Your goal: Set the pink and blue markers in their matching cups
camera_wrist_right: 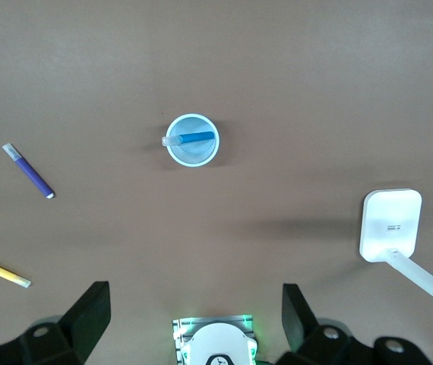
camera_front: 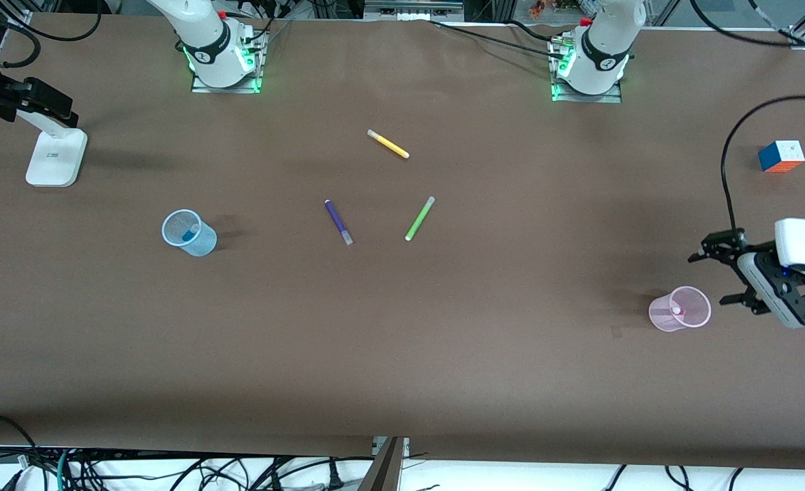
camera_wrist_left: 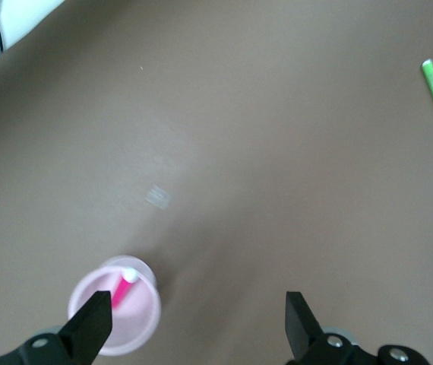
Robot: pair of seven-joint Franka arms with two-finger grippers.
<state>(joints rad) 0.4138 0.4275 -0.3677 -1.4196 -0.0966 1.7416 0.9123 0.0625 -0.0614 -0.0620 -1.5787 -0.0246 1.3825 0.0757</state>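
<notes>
The light blue cup (camera_front: 201, 244) stands toward the right arm's end of the table with the blue marker (camera_front: 188, 233) leaning inside it. Both show in the right wrist view, the cup (camera_wrist_right: 171, 154) and the marker (camera_wrist_right: 191, 138). The light pink cup (camera_front: 661, 318) stands toward the left arm's end with the pink marker (camera_front: 676, 311) inside it. My left gripper (camera_front: 709, 279) is open and empty, raised beside the pink cup. The left wrist view shows it (camera_wrist_left: 195, 312) with the cup (camera_wrist_left: 137, 332) and marker (camera_wrist_left: 121, 290). My right gripper (camera_wrist_right: 194, 300) is open and empty, high over its own base, at the left edge of the front view.
A purple pen (camera_front: 337, 221), a lime green pen (camera_front: 419, 218) and a yellow pen (camera_front: 388, 144) lie mid-table. A colour cube (camera_front: 781, 156) sits near the left arm's table end. A white stand (camera_front: 56, 157) sits at the right arm's end.
</notes>
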